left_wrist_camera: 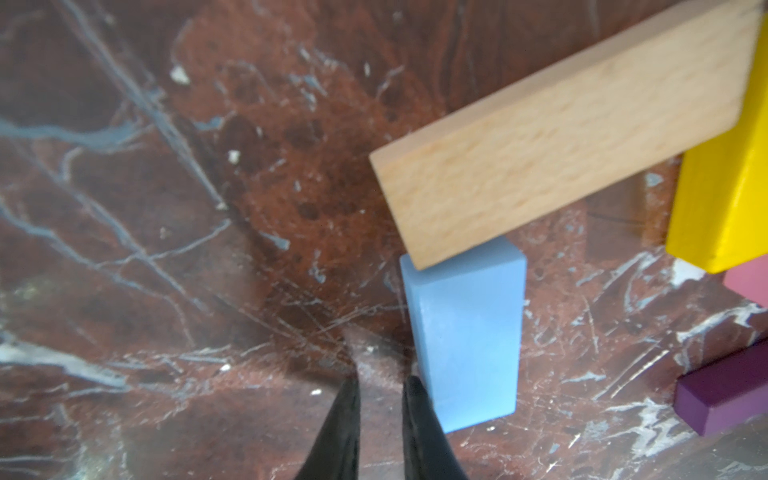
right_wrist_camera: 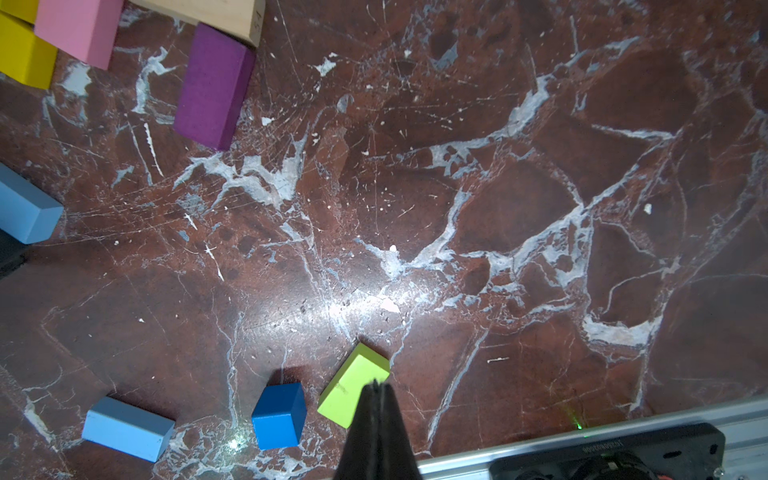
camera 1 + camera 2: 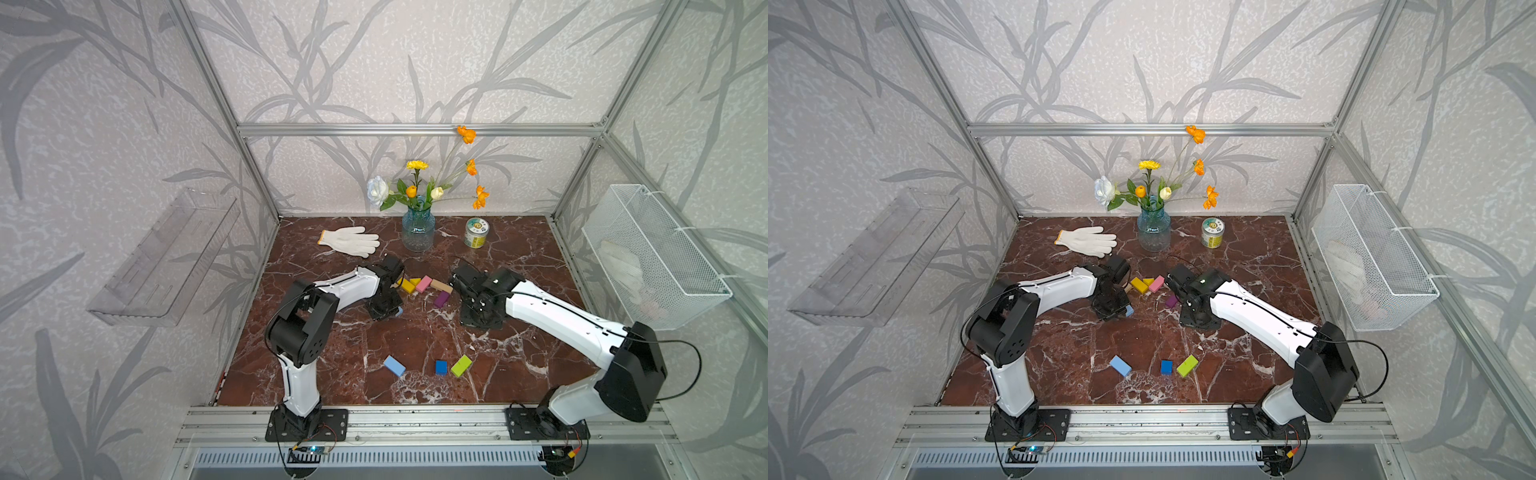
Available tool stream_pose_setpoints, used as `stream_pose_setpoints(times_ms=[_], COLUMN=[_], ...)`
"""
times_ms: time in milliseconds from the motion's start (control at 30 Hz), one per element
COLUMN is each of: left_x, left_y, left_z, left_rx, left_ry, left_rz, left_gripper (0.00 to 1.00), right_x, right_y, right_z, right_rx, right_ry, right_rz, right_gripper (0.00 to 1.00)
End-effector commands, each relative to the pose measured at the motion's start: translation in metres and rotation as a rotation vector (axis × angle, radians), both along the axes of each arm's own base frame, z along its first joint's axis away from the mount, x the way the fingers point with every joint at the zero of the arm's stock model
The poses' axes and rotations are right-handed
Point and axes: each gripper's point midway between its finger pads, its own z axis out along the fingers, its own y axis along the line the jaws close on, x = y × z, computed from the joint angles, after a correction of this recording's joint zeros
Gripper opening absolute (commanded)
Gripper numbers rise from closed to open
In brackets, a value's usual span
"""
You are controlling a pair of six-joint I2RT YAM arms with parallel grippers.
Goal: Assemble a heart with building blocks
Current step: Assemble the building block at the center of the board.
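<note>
Sitting slightly open and empty, the left gripper (image 1: 381, 384) has one fingertip (image 1: 415, 399) right against the near end of a light blue block (image 1: 465, 332). That block's far end appears to touch a tan block (image 1: 561, 141) of the unfinished heart (image 3: 424, 284) at mid-table. A shove that is too hard or off-centre would likely swing the tan block into the yellow block (image 1: 723, 199) and skew the outline. The right gripper (image 2: 376, 392), closed on nothing, hangs close to the purple block (image 2: 214, 83), so a careless low sweep could knock that side loose too.
</note>
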Motion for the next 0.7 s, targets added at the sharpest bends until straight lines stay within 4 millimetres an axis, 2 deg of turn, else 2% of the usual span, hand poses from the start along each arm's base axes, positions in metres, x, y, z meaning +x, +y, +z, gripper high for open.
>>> stream_pose_setpoints(times_ms=[0, 133, 200, 333, 467, 533, 667], left_x=[0.005, 0.003, 0.0, -0.01, -0.024, -0.031, -0.052], left_y=[0.003, 0.004, 0.005, 0.005, 0.008, 0.014, 0.026], left_z=[-0.002, 0.0, 0.001, 0.009, 0.034, 0.051, 0.076], left_rx=[0.021, 0.028, 0.028, 0.007, -0.016, -0.019, -0.026], left_ry=[-0.002, 0.002, 0.01, 0.023, -0.006, -0.032, -0.059], left_rz=[0.016, 0.016, 0.016, 0.008, 0.001, 0.006, 0.012], left_gripper=[0.2, 0.2, 0.2, 0.28, 0.46, 0.5, 0.51], right_x=[-0.002, -0.002, -0.002, -0.004, -0.011, -0.016, -0.028], right_y=[-0.007, -0.007, -0.007, -0.007, -0.011, -0.013, -0.01], right_z=[0.005, 0.005, 0.004, 0.002, -0.002, -0.006, -0.022], right_rx=[-0.007, -0.008, -0.008, -0.013, -0.026, -0.026, -0.006], right_ry=[-0.019, -0.019, -0.014, 0.0, 0.024, 0.039, 0.099], right_rz=[-0.014, -0.013, -0.012, -0.01, 0.0, 0.007, 0.014], right_gripper=[0.0, 0.0, 0.04, 0.23, 0.46, 0.48, 0.43])
